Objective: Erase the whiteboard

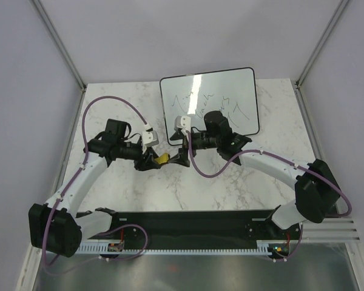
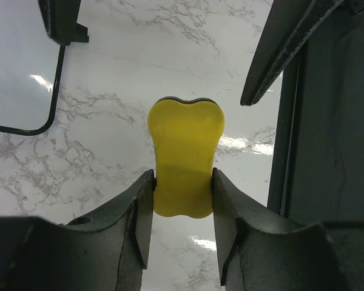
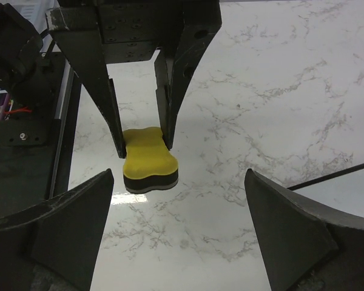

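A whiteboard with black scribbles lies at the back of the marble table; its corner shows in the left wrist view. A yellow bone-shaped eraser with a dark base is held above the table in front of the board. My left gripper is shut on the eraser, its fingers pressed on the eraser's narrow waist. My right gripper is open and empty, facing the eraser from the other side, a short way off it.
A black rail runs along the near table edge between the arm bases. Grey walls close in the table on the left, back and right. Bare marble lies right of the eraser.
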Controlling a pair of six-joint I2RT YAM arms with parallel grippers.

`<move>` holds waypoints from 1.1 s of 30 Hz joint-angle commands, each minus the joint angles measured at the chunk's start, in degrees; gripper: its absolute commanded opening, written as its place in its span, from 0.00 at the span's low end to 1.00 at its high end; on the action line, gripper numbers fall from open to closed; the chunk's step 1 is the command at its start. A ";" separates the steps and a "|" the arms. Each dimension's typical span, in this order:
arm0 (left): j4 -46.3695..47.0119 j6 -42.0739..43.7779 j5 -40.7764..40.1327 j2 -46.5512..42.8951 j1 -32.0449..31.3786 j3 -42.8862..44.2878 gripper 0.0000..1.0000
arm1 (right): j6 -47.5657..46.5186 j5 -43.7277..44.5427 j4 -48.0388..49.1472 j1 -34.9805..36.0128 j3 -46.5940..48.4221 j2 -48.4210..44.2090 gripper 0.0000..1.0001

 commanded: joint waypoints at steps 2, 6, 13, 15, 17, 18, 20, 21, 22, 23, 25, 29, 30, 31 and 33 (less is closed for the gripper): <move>-1.02 1.87 2.16 -1.33 -0.70 1.74 0.02 | -0.29 -6.02 -1.01 0.70 4.67 4.14 0.98; -1.02 1.87 2.16 -1.24 -0.97 1.74 0.02 | 0.33 -6.90 -1.27 1.84 6.43 6.08 0.97; -1.02 2.48 1.72 -1.07 -1.05 1.73 0.02 | 0.33 -6.47 -2.59 2.46 7.14 8.28 0.91; -1.02 2.83 1.63 -1.07 -1.05 1.74 0.02 | -0.02 -6.11 -3.64 2.37 6.96 8.37 0.88; -1.02 2.92 1.63 -0.89 -1.05 1.82 0.02 | -0.46 -5.85 -4.26 2.37 6.53 8.37 0.85; -1.02 2.92 1.80 -0.89 -0.97 1.82 0.02 | -0.47 -5.59 -4.35 2.46 6.44 8.46 0.84; -1.02 3.01 1.89 -0.72 -1.05 1.91 0.02 | -0.20 -5.06 -4.61 2.37 6.44 8.72 0.77; -1.02 3.01 1.98 -0.63 -0.97 1.91 0.02 | -0.11 -4.62 -4.61 2.37 6.52 8.81 0.74; -1.02 3.10 2.16 -0.54 -0.97 1.91 0.02 | -0.03 -4.53 -4.53 2.37 6.70 8.98 0.71; -1.02 3.01 2.16 -0.54 -1.05 1.91 0.02 | 0.06 -4.53 -4.53 2.46 6.87 9.07 0.70; -1.02 3.01 2.07 -0.45 -1.05 1.82 0.02 | 0.24 -4.53 -4.53 2.46 7.23 9.42 0.70; -1.02 2.92 2.25 -0.54 -1.06 1.74 0.02 | 0.68 -4.01 -4.35 2.46 8.02 9.95 0.56; -1.02 3.01 2.16 -0.45 -1.05 1.74 0.02 | 0.85 -3.83 -4.26 2.46 7.93 9.95 0.54; -1.02 3.10 2.16 -0.45 -1.05 1.65 0.02 | 0.94 -3.65 -4.09 2.46 7.67 9.87 0.53; -0.94 3.19 1.90 -0.37 -1.06 1.47 0.02 | 1.20 -3.74 -3.91 2.55 7.49 9.87 0.51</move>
